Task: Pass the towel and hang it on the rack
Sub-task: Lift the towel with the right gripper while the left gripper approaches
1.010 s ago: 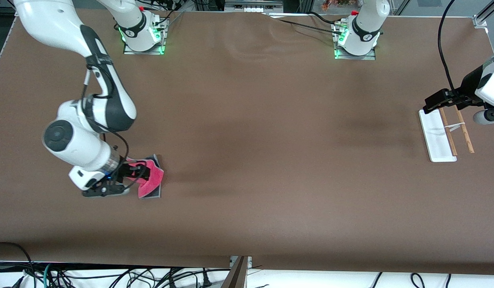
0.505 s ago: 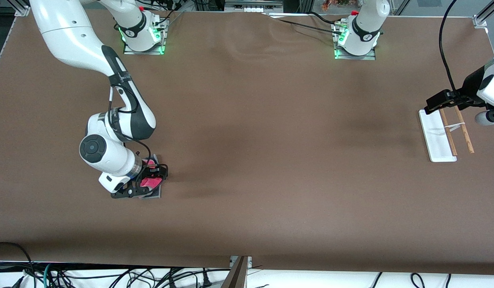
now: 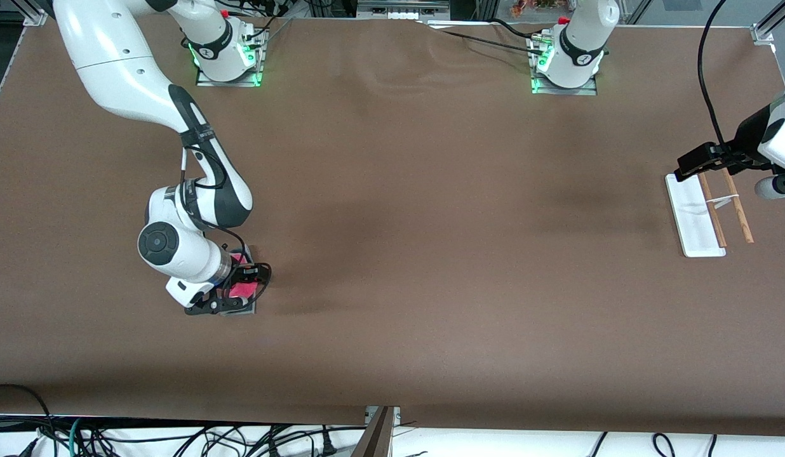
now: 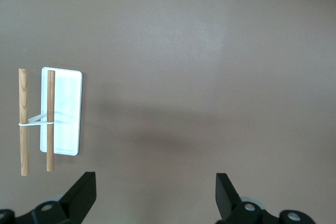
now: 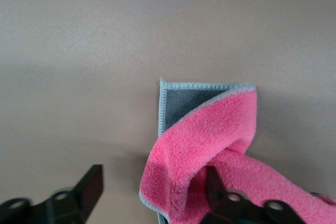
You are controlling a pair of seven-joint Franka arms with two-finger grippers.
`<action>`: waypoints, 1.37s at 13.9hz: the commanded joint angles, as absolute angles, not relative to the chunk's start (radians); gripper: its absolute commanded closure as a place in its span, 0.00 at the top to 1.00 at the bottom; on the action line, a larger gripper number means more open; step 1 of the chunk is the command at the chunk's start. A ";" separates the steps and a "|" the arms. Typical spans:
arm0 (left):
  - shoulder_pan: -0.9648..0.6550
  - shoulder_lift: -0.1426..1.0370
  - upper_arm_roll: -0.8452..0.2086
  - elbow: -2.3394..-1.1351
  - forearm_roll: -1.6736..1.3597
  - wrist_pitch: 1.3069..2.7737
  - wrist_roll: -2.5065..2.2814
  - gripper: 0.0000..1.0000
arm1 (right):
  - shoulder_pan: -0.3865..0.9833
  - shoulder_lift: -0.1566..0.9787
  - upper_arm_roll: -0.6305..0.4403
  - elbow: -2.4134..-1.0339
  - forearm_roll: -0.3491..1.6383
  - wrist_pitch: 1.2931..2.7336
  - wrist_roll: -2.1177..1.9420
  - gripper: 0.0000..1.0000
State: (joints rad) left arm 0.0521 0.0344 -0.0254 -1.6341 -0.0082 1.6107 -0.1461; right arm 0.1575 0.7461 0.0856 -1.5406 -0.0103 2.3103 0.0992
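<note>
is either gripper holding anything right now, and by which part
Nothing is held yet. The right gripper stands open around a raised fold of the pink-and-grey cloth towel; the left gripper hangs open, empty, by the white-based wooden-rod rack.

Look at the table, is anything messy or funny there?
The towel is a bit messy: it lies rumpled, pink side folded over grey, under the right gripper, whose fingers straddle it. The rack stands neatly near the left gripper, which waits open.
</note>
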 commanded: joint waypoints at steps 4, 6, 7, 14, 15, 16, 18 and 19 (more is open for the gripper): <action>0.064 0.046 -0.037 -1.609 0.009 1.598 -0.127 1.00 | 0.163 0.750 0.089 -1.523 -0.008 2.310 0.097 0.00; 0.064 0.046 -0.037 -1.609 0.008 1.598 -0.129 1.00 | 0.161 0.739 0.089 -1.517 -0.009 2.309 0.094 0.00; 0.064 0.046 -0.037 -1.609 0.009 1.598 -0.129 1.00 | 0.161 0.726 0.089 -1.516 -0.008 2.309 0.094 0.00; 0.066 0.046 -0.037 -1.609 0.008 1.598 -0.129 1.00 | 0.193 0.638 0.097 -1.240 -0.006 1.973 0.097 0.00; 0.066 0.046 -0.037 -1.609 0.008 1.598 -0.130 1.00 | 0.213 0.638 0.095 -1.188 -0.006 1.951 0.107 0.00; 0.064 0.046 -0.037 -1.609 0.008 1.601 -0.126 1.00 | 0.227 0.638 0.095 -1.163 -0.008 1.948 0.138 0.00; 0.049 0.084 -0.038 -1.592 0.009 1.606 -0.124 1.00 | 0.265 0.637 0.104 -1.149 -0.006 1.950 0.268 0.00; 0.046 0.098 -0.041 -1.585 0.012 1.603 -0.127 1.00 | 0.291 0.637 0.118 -1.129 -0.006 1.950 0.349 0.00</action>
